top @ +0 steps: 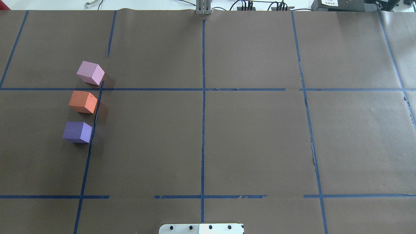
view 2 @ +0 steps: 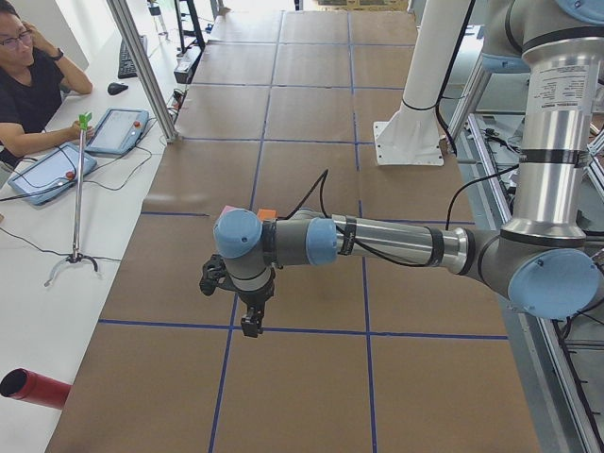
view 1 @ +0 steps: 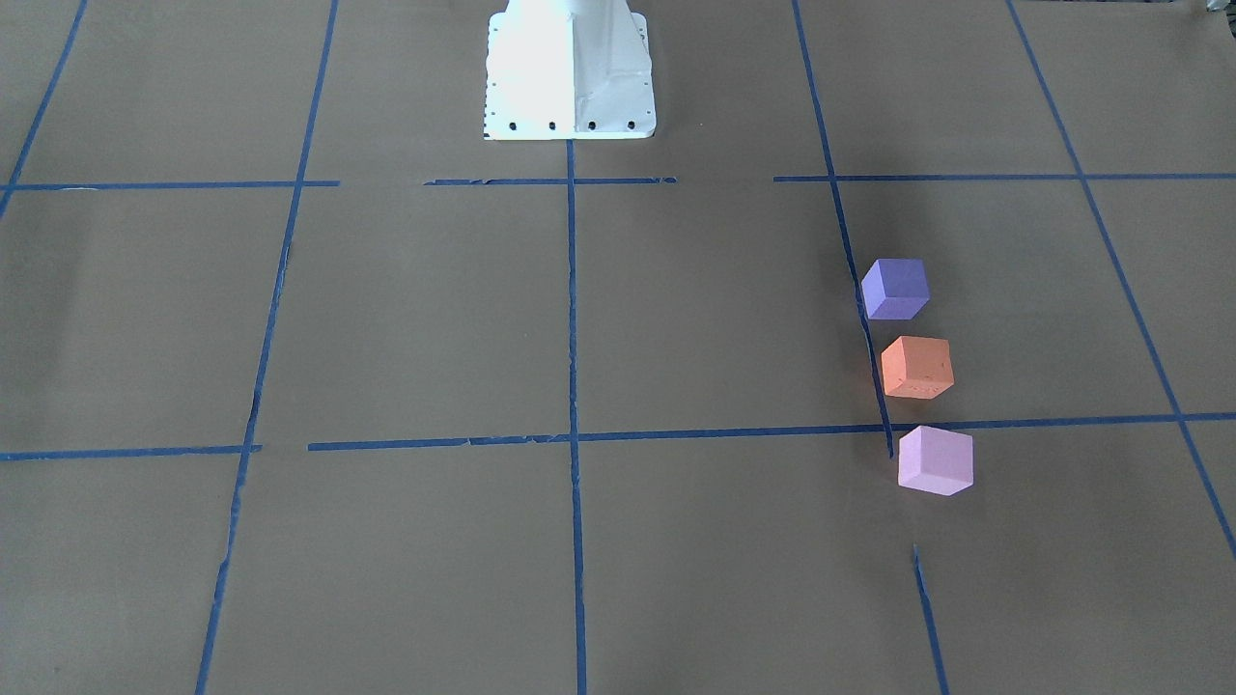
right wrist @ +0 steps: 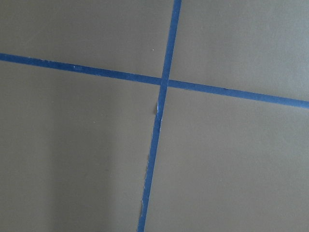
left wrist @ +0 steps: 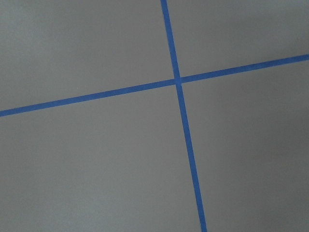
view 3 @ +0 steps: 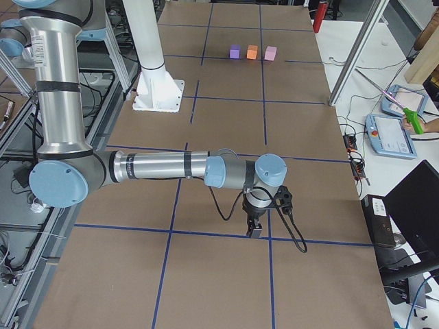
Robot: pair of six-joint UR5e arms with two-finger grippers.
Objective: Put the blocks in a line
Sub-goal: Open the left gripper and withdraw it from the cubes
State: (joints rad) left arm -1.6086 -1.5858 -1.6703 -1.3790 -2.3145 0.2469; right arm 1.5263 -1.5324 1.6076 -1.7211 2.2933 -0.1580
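Note:
Three cubes stand in a near-straight row beside a blue tape line on the robot's left side of the table: the dark violet-purple block (top: pixel 77 132) nearest the robot, the orange block (top: pixel 83 102) in the middle, the pale pink-lilac block (top: pixel 90 73) farthest. They also show in the front view as purple (view 1: pixel 895 289), orange (view 1: pixel 917 368) and pink (view 1: pixel 935 460). My left gripper (view 2: pixel 250 326) hangs over a tape crossing, apart from the blocks. My right gripper (view 3: pixel 255 232) hangs over a tape crossing at the far end of the table. I cannot tell whether either is open or shut.
Brown paper with a blue tape grid (top: pixel 203 130) covers the table. A white post stands at the table's middle edge. An operator (view 2: pixel 28 85) sits at a side desk with tablets (view 2: pixel 118 130). Both wrist views show only paper and tape.

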